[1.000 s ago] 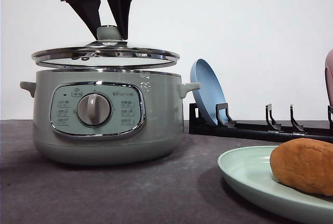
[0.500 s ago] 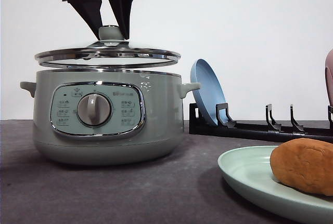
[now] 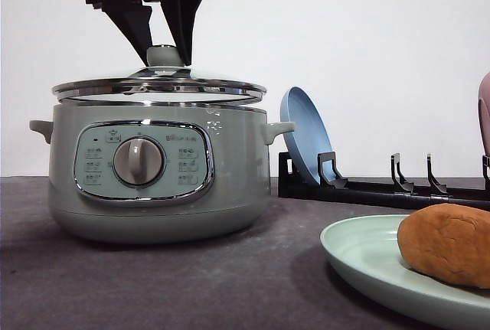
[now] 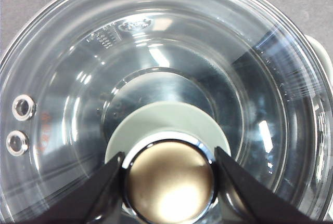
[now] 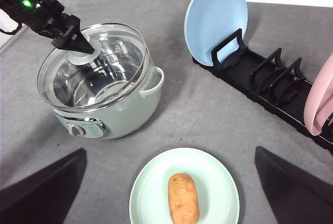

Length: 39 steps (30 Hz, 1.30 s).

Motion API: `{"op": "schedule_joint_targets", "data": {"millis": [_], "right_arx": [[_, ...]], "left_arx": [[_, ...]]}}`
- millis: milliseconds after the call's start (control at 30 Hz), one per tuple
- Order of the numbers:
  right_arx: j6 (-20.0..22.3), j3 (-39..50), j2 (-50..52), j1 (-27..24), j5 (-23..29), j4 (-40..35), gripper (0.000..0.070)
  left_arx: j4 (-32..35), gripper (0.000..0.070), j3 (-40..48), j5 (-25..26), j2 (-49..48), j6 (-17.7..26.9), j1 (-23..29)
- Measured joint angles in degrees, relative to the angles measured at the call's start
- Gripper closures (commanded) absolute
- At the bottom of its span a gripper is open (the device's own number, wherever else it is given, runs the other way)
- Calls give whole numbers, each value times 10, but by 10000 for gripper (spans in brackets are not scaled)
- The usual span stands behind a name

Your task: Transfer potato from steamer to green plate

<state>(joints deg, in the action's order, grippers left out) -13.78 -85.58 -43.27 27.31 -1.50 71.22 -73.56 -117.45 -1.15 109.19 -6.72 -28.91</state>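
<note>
Potato (image 5: 183, 197) lies on the green plate (image 5: 151, 187), well apart from the left tool (image 4: 169, 177), which grips the glass lid's knob (image 4: 170, 181) above the steamer (image 3: 230, 169). Panel lettering is unreadable. Right tool (image 5: 169, 182) spread wide, fingertips cropped.

Print on the steamer (image 3: 153, 169) panel and glass lid (image 4: 156, 78) is illegible.

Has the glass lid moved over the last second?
Yes. The lid, held by the left claw, has dropped closer to the steamer rim.
</note>
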Motion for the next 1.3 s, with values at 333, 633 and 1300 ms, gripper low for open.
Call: {"op": "schedule_joint_targets", "data": {"millis": [333, 633, 1300], "right_arx": [[0, 0, 0, 0, 0, 0, 45], [0, 0, 0, 0, 0, 0, 45], [0, 0, 0, 0, 0, 0, 45]], "left_arx": [[1, 700, 0, 0, 19, 0, 3], [4, 700, 0, -2, 26, 3, 2], [-1, 700, -6, -2, 30, 17, 2]]}}
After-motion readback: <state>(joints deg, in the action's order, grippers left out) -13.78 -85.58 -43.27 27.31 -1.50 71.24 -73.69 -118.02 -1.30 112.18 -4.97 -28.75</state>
